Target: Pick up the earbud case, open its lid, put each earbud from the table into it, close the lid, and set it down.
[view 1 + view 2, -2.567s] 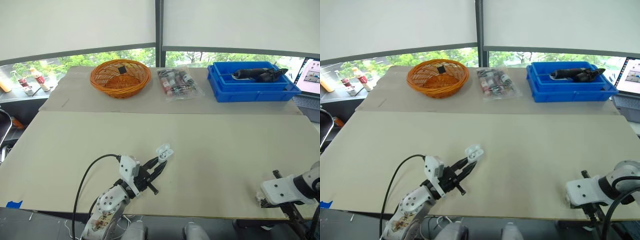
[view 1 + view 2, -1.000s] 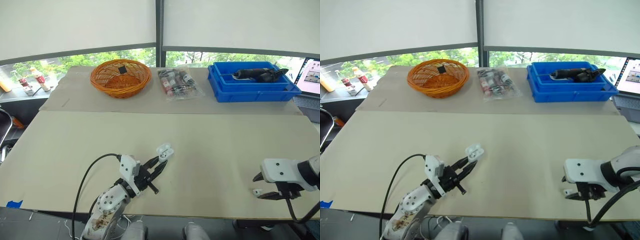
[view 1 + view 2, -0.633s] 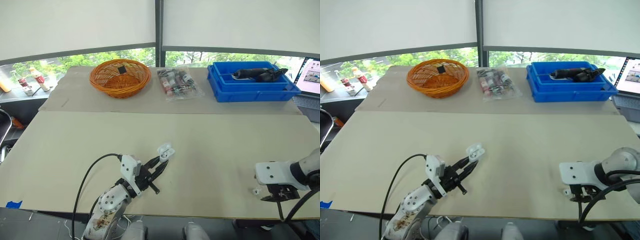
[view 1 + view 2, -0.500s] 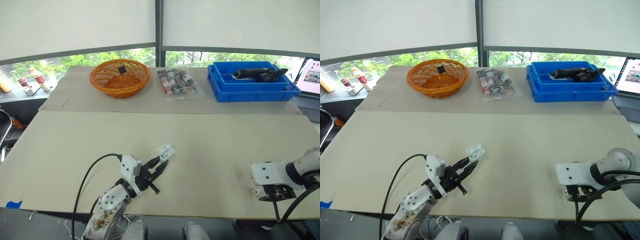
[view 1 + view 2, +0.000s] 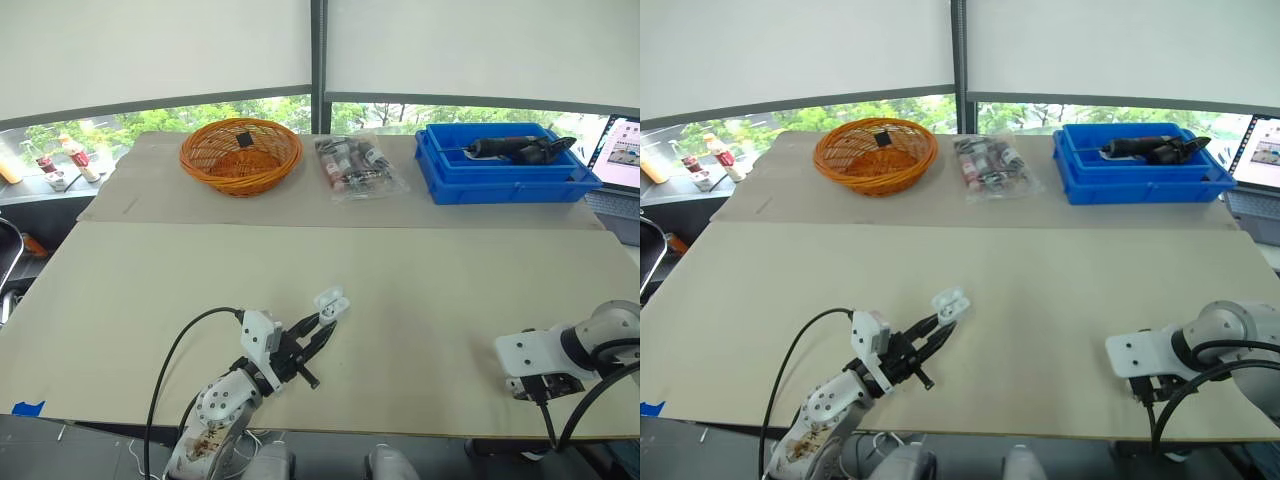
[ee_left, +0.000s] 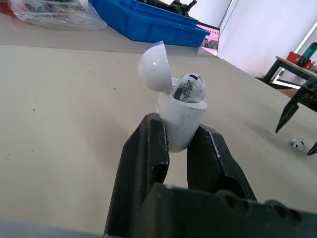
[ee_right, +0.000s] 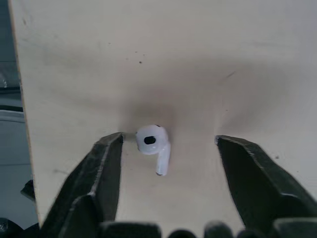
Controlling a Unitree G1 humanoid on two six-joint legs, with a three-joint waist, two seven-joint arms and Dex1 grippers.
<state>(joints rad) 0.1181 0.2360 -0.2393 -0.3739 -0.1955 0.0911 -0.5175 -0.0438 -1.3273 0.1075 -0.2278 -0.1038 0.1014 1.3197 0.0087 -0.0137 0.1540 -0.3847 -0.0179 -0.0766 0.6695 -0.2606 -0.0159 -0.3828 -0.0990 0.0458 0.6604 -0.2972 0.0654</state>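
Note:
My left gripper is shut on the white earbud case, holding it just above the table near the front, left of centre. The case's lid stands open, and one earbud sits inside. A second white earbud lies on the table near the front edge at the right. My right gripper points down over it, open, with one finger on each side and neither touching it. The left head view shows that gripper's white wrist only partly covering the loose earbud.
Along the back stand an orange basket, a clear bag of small items and a blue bin with a dark tool in it. The table's front edge runs close beside the loose earbud.
My right gripper has shifted left and opened around the loose earbud, its fingers now starting to close. The left gripper and the case have stayed put.

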